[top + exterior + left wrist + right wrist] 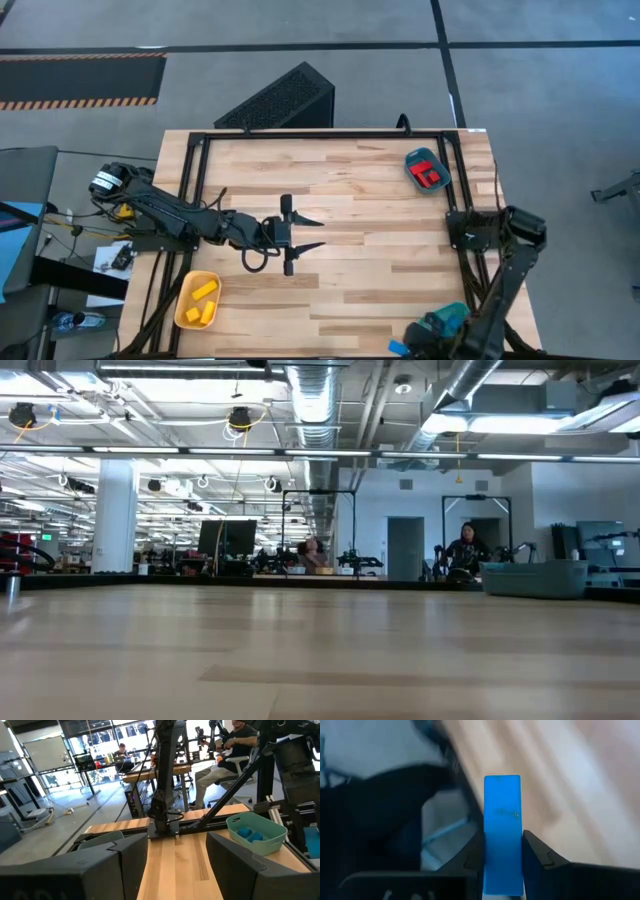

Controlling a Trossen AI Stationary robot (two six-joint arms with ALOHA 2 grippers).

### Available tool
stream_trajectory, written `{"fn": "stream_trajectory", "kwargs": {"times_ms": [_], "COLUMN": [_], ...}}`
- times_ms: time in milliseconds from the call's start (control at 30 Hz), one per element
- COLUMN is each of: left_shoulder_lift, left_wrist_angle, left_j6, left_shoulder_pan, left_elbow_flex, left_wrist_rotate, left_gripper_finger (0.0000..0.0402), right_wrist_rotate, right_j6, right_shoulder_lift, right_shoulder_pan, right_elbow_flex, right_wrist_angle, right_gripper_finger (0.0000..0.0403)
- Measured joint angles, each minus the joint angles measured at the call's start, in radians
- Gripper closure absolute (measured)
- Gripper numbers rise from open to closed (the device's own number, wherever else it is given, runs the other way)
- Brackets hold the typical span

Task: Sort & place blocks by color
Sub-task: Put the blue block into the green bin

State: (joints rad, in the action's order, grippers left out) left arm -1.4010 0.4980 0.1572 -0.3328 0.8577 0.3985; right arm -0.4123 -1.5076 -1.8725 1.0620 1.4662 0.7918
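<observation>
My right gripper [502, 838] is shut on a blue bar block [502, 810]. In the high view it sits at the table's near right corner, by a teal tray [450, 318] that the left wrist view shows holding blue blocks [250, 834]. My left gripper [316, 232] hovers open over the middle of the table and holds nothing. Red blocks [429, 175] lie in the far right teal tray [414, 158]. Yellow blocks [203, 291] lie in the yellow oval tray [184, 313] at the near left. My right gripper pinches the blue bar between its two fingers [534, 857], which press on its two long sides near one end [502, 870]. The bar runs along the fingers and sticks out well past their tips. No part of it is seen resting on anything.
A black frame [320, 134] runs along the table's far edge and down both sides. The right arm's base [162, 822] stands at the right side. The low view shows a teal tray [545, 576] far off at the right. People sit beyond the table [225, 765].
</observation>
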Motion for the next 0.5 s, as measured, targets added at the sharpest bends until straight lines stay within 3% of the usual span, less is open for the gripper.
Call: {"fn": "stream_trajectory", "kwargs": {"times_ms": [133, 500], "left_shoulder_lift": [0.000, 0.000], "left_wrist_angle": [-0.001, 0.008], "left_j6": [-0.020, -0.031], "left_shoulder_pan": [0.000, 0.003], "left_elbow_flex": [0.000, 0.000], "left_wrist_rotate": [0.000, 0.000], "left_gripper_finger": [0.0209, 0.0209], "right_wrist_rotate": [-0.001, 0.056], "right_j6": [-0.088, -0.075], "right_shoulder_lift": [0.001, 0.003], "right_shoulder_pan": [0.035, 0.068], "right_elbow_flex": [0.000, 0.025], "right_wrist_angle": [0.025, 0.026], "right_gripper_finger": [0.0316, 0.0316]}}
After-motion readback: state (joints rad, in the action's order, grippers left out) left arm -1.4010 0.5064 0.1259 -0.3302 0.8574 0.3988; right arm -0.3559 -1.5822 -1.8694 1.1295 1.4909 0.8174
